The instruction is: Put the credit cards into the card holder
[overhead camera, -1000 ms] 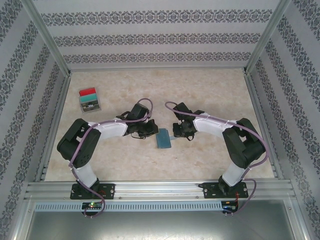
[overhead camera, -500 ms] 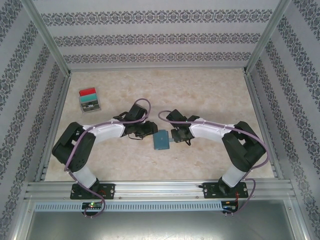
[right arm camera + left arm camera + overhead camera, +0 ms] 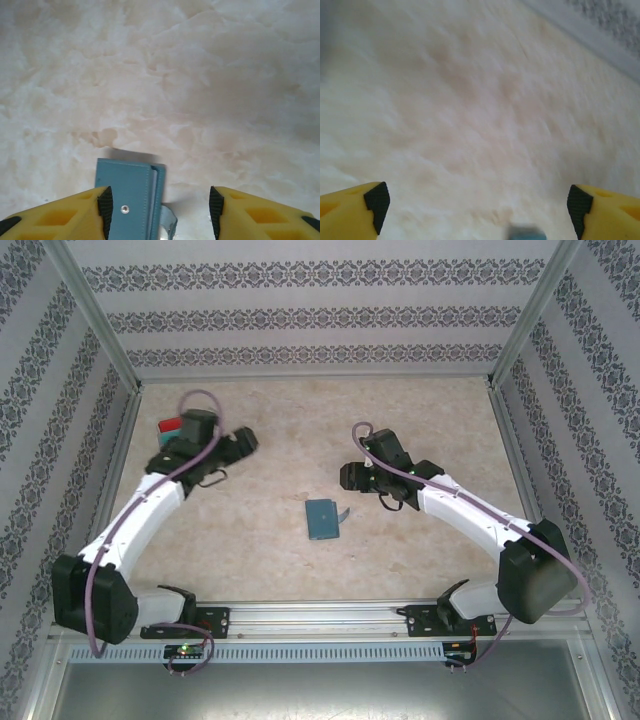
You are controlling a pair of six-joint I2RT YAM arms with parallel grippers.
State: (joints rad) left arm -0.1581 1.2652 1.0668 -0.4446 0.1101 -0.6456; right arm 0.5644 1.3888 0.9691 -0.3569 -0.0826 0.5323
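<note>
Card holder (image 3: 322,519) lay closed and flat near table (image 3: 420,420) centre, left gripper (image 3: 479,201) spread wide and empty, right gripper (image 3: 160,212) parted, gripping nothing, card holder at its 7 o'clock, red card (image 3: 170,425) at table's 10 o'clock, partly hidden by left arm (image 3: 140,510).

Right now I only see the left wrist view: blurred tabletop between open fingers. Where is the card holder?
Observer: The card holder lies flat on the table, near its middle, looking folded shut.
Operator: Is the right hand gripping it?
Observer: No. The right hand hangs open on its far side, apart from it in the top view.
Operator: And the cards?
Observer: A red card shows at the far left, beside the left arm; others I cannot make out.
</note>
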